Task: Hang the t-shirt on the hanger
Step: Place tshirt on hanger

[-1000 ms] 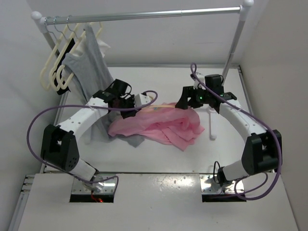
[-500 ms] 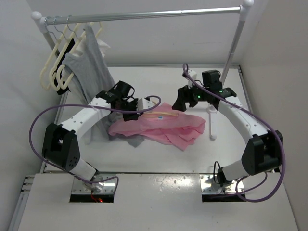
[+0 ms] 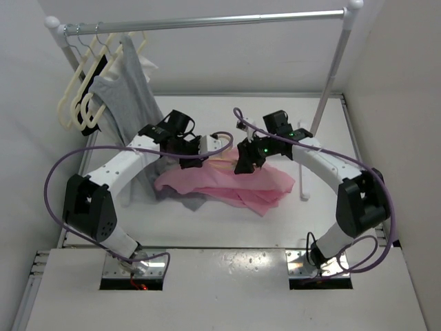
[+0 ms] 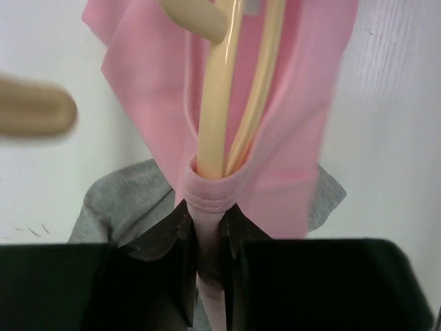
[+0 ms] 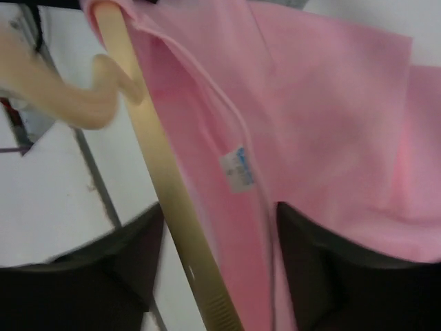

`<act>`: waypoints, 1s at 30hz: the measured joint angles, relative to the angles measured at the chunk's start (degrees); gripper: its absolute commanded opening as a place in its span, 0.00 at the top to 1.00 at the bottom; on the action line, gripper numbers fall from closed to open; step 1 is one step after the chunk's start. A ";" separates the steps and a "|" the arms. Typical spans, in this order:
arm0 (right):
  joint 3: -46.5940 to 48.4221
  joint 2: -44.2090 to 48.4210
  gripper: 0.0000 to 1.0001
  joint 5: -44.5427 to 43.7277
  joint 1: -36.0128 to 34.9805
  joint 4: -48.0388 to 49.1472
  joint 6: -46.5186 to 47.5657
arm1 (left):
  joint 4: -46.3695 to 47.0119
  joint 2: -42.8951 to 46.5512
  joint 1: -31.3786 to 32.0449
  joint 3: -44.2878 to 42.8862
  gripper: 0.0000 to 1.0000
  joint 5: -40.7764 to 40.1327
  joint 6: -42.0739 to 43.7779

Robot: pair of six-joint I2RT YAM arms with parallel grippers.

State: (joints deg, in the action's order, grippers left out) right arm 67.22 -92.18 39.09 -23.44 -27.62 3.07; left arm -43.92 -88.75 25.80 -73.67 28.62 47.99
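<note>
The pink t-shirt [image 3: 238, 183] lies crumpled on the table between the arms. The peach-tan hanger [image 3: 222, 161] lies at its far edge, its frame partly inside the shirt. My left gripper [image 3: 198, 153] is shut on the shirt's shoulder; the hanger's bars [image 4: 219, 103] run into the collar and its hook [image 4: 196, 15] shows at the top. My right gripper [image 3: 244, 165] is open over the shirt [image 5: 310, 103], its fingers either side of the hanger bar [image 5: 162, 186] and the collar with its label [image 5: 238, 169]. It holds nothing.
A grey sleeveless garment [image 3: 127, 96] and several cream-white hangers [image 3: 79, 89] hang at the left end of the rail [image 3: 207, 22]. The rail's right post [image 3: 329, 76] stands behind my right arm. The rack's white foot lies right of the shirt.
My right gripper has moved a little left onto the shirt's collar and hanger. My left gripper kept its hold and shifted slightly; the shirt has flattened.
</note>
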 measured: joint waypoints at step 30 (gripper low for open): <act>-11.45 24.74 1.00 -28.11 -0.87 6.43 -5.38 | 1.90 -3.45 -4.42 -8.87 0.00 0.92 -3.63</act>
State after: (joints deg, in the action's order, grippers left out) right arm 55.77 -67.44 10.98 -24.32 -21.19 -2.31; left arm -42.02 -92.20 21.39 -82.54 29.54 44.36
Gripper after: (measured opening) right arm 0.157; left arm 0.953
